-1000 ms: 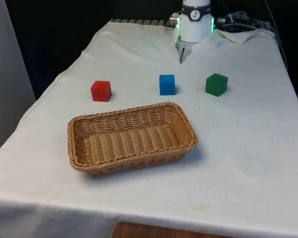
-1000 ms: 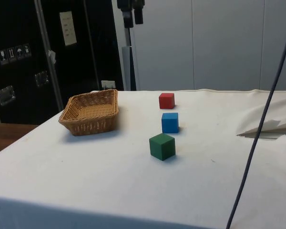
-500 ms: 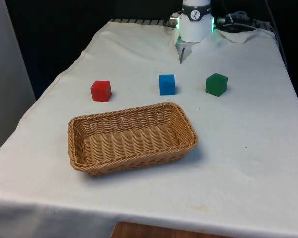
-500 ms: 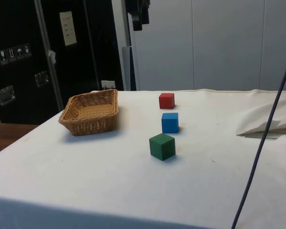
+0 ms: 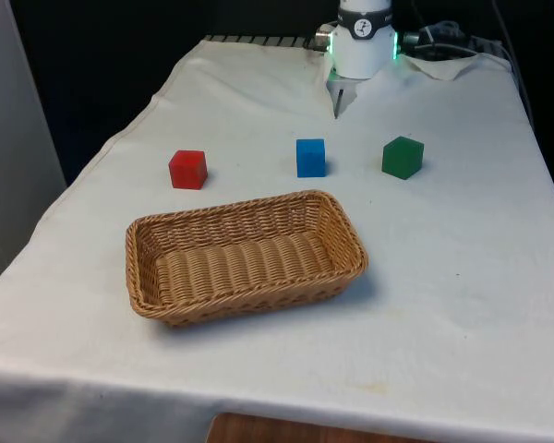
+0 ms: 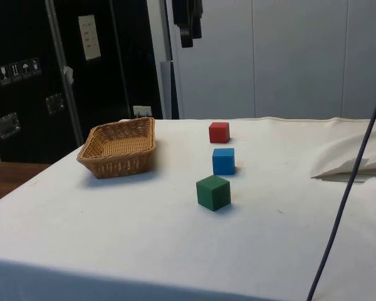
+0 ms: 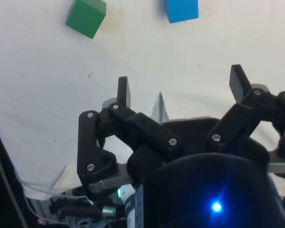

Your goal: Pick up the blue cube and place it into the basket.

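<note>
On the table [image 5: 462, 277], the red cube [image 5: 187, 169] sits at the front view's left. The wicker basket [image 5: 245, 256] lies in the lower centre of that frame. The blue cube [image 5: 310, 157] rests just above the basket's far rim, apart from it. The green cube [image 5: 403, 156] stands further right. The hand [image 7: 180, 90] hangs high above the cloth, fingers [image 7: 124, 91] spread wide, holding nothing.

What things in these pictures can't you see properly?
- Blue cube: cut off by the wrist picture's edge.
- Basket: in the side view its near wall hides part of the inside floor.
- Gripper: in the side view the picture's edge cuts off its upper part, and the arm above it.
</note>
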Robot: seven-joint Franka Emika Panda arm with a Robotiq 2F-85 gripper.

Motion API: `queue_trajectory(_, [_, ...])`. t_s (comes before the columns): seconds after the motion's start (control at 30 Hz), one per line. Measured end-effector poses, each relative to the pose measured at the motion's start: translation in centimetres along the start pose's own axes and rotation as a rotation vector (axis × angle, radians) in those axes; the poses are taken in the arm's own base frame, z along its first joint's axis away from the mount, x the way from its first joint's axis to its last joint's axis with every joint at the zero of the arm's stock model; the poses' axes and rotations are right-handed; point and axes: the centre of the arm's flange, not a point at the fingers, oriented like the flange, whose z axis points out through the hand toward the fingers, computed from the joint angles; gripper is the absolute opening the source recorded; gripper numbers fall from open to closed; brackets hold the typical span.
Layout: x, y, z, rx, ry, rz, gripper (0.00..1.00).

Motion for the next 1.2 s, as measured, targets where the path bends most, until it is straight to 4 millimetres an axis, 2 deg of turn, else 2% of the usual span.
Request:
queue_trajectory(0.4, [-1.2,0.8,3.5,0.039,-0.006,-0.007,1.00])
queue_trajectory(0.87, [-3.2,1.4,8.8,0.046,0.013,-0.005,1.00])
queue_trajectory(1.0, [-3.4,1.6,9.5,0.047,0.019,-0.006,1.00])
queue_trajectory(1.2, [-3.4,1.7,9.4,0.047,0.018,-0.005,1.00])
